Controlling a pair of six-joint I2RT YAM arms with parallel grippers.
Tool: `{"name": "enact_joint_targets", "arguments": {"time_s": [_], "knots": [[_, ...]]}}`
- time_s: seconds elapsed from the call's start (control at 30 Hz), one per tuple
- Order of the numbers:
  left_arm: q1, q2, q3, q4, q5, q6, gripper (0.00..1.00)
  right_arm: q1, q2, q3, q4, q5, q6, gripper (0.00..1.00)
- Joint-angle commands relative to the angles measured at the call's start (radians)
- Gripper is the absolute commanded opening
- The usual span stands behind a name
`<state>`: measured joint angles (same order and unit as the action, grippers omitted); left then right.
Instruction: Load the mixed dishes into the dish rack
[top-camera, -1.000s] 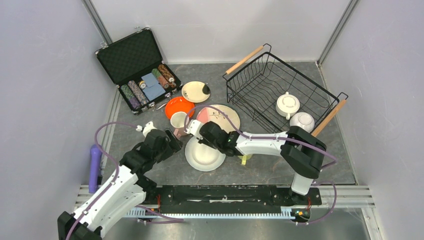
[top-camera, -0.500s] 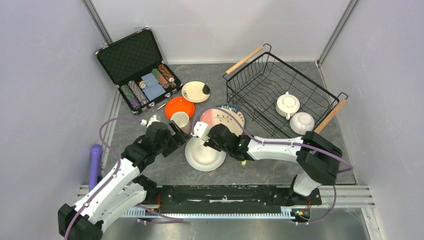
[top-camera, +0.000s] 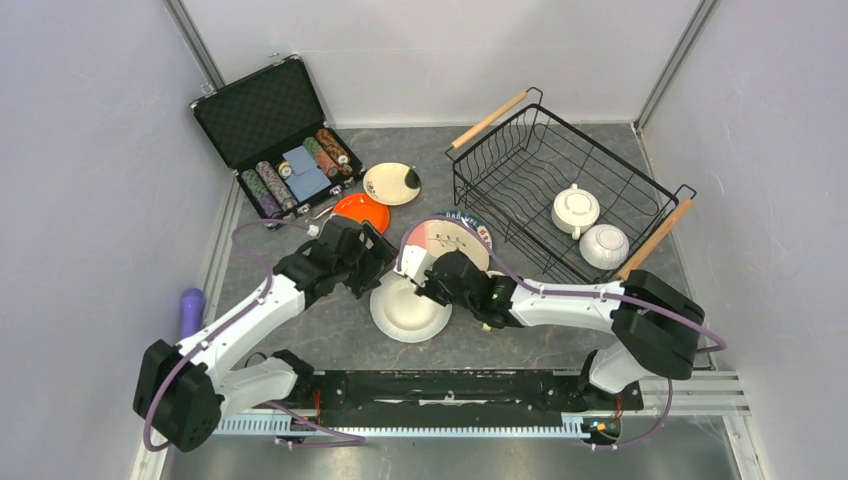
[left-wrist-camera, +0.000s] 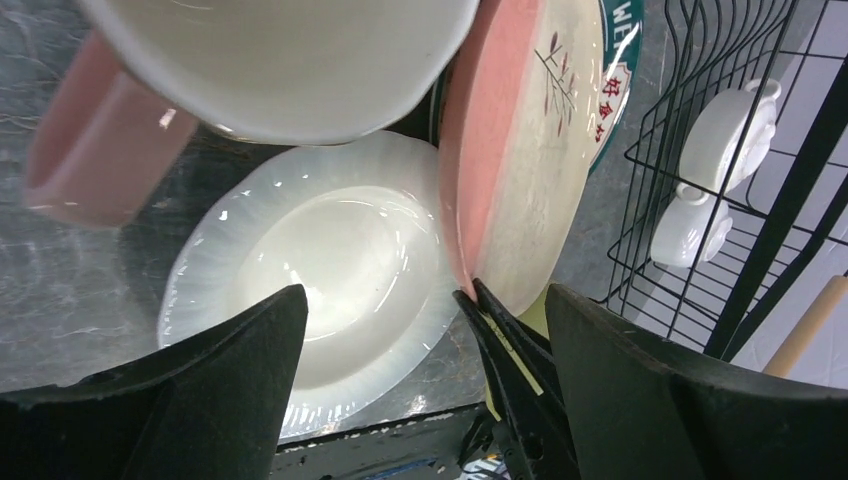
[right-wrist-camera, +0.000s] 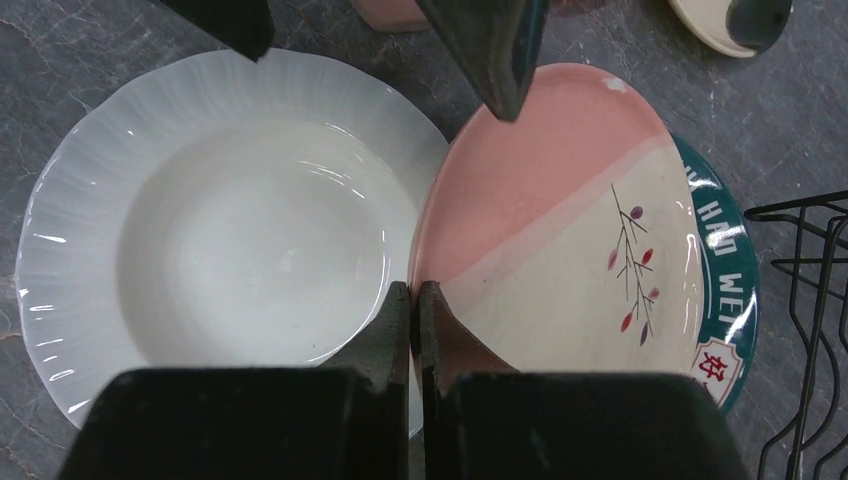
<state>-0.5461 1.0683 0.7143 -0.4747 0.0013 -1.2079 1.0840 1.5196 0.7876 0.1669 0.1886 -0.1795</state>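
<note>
The rim of the pink-cream plate (right-wrist-camera: 560, 230) is pinched tight between the fingers of the right gripper (right-wrist-camera: 414, 292). The plate is held at its near edge and looks tipped up there, while the far side is rested on the teal-rimmed plate (right-wrist-camera: 728, 300) under it. Just beside the pinched rim, the white plate (right-wrist-camera: 230, 240) is laid flat on the grey table (top-camera: 330, 335). The two rims touch or nearly touch (which one cannot be told).

The fingers of the left gripper (left-wrist-camera: 425, 300) are spread wide, and nothing is held between them. It is hung over the white plate, close to the right gripper. Right by it a white mug (left-wrist-camera: 280, 50) with a pink handle is seen.

Farther out, the orange plate (top-camera: 358, 207) and the cream black-spotted plate (top-camera: 390, 183) are laid near the black case (top-camera: 265, 115). The dish rack (top-camera: 510, 180) is set at the back right of the table, close to the held plate — two white dishes (top-camera: 576, 210) are found inside it.
</note>
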Motion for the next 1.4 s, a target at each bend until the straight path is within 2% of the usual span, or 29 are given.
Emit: {"name": "enact_joint_targets", "arguments": {"time_s": [0.0, 0.17, 0.27, 0.4, 0.5, 0.57, 0.67, 0.77, 0.83, 0.93, 1.0, 1.23, 1.3, 1.37], "knots": [[-0.035, 0.053, 0.062, 0.084, 0.002, -0.067, 0.94, -0.002, -0.068, 0.006, 0.121, -0.012, 0.005, 0.00], [-0.073, 0.131, 0.066, 0.119, -0.033, -0.096, 0.92, -0.002, -0.077, 0.013, 0.125, -0.025, 0.002, 0.00], [-0.081, 0.171, 0.050, 0.181, -0.033, -0.117, 0.87, -0.002, -0.085, 0.016, 0.123, -0.036, 0.003, 0.00], [-0.087, 0.227, 0.066, 0.187, -0.066, -0.124, 0.81, -0.003, -0.093, 0.023, 0.121, -0.052, 0.003, 0.00], [-0.087, 0.249, 0.047, 0.252, -0.087, -0.134, 0.67, -0.001, -0.099, 0.030, 0.111, -0.074, 0.003, 0.00], [-0.089, 0.268, 0.050, 0.274, -0.087, -0.135, 0.53, -0.002, -0.110, 0.026, 0.114, -0.079, 0.006, 0.00], [-0.093, 0.287, 0.044, 0.321, -0.088, -0.140, 0.22, -0.002, -0.126, 0.025, 0.112, -0.086, 0.006, 0.00], [-0.100, 0.278, 0.025, 0.370, -0.123, -0.149, 0.04, -0.002, -0.137, 0.030, 0.105, -0.099, 0.008, 0.00], [-0.103, 0.262, 0.019, 0.383, -0.144, -0.137, 0.02, -0.003, -0.140, 0.040, 0.089, -0.099, 0.011, 0.01], [-0.104, 0.218, 0.013, 0.383, -0.177, -0.106, 0.02, -0.007, -0.156, 0.059, 0.060, -0.094, 0.031, 0.14], [-0.104, 0.185, 0.007, 0.382, -0.190, -0.085, 0.02, -0.011, -0.181, 0.067, 0.047, -0.101, 0.042, 0.29], [-0.104, 0.041, -0.005, 0.390, -0.187, 0.024, 0.02, -0.068, -0.271, 0.137, -0.033, -0.158, 0.135, 0.63], [-0.104, -0.014, -0.007, 0.389, -0.199, 0.066, 0.02, -0.101, -0.274, 0.182, -0.085, -0.166, 0.177, 0.69], [-0.104, -0.070, -0.007, 0.386, -0.207, 0.114, 0.02, -0.138, -0.264, 0.231, -0.146, -0.186, 0.240, 0.70]]}}
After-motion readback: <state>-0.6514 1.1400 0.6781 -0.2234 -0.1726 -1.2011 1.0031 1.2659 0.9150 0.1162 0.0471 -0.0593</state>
